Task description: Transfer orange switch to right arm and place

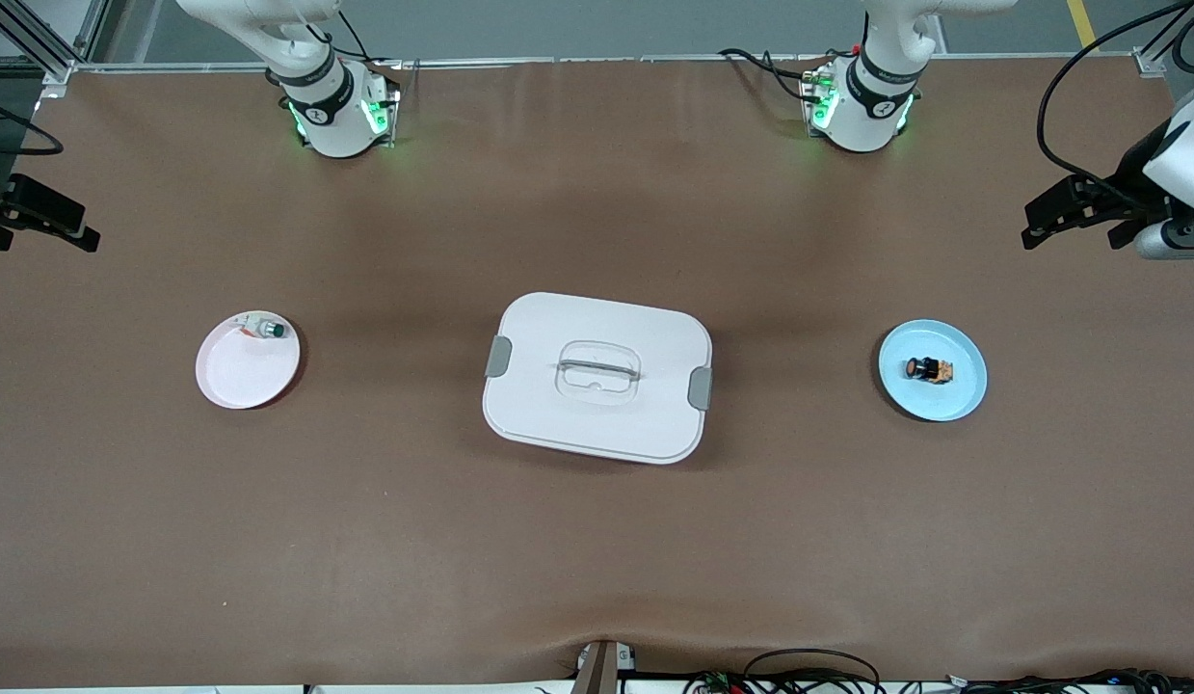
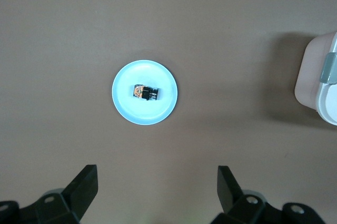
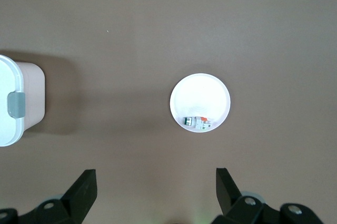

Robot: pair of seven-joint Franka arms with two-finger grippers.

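Observation:
The orange switch (image 1: 928,368), with a black body, orange cap and tan end, lies on its side on a light blue plate (image 1: 965,397) toward the left arm's end of the table. It also shows in the left wrist view (image 2: 146,93) on the blue plate (image 2: 126,109). My left gripper (image 1: 1032,224) hangs open and empty high over the table's edge at that end, apart from the plate; its fingers spread wide in the left wrist view (image 2: 157,182). My right gripper (image 1: 76,226) hangs open and empty over the other end, also wide in its own view (image 3: 156,182).
A white lidded box (image 1: 558,424) with grey clips and a clear handle stands mid-table, its edge seen in both wrist views (image 2: 321,81) (image 3: 16,103). A pink plate (image 1: 240,381) (image 3: 202,89) toward the right arm's end holds a silver-white green-capped switch (image 1: 269,330) (image 3: 197,122).

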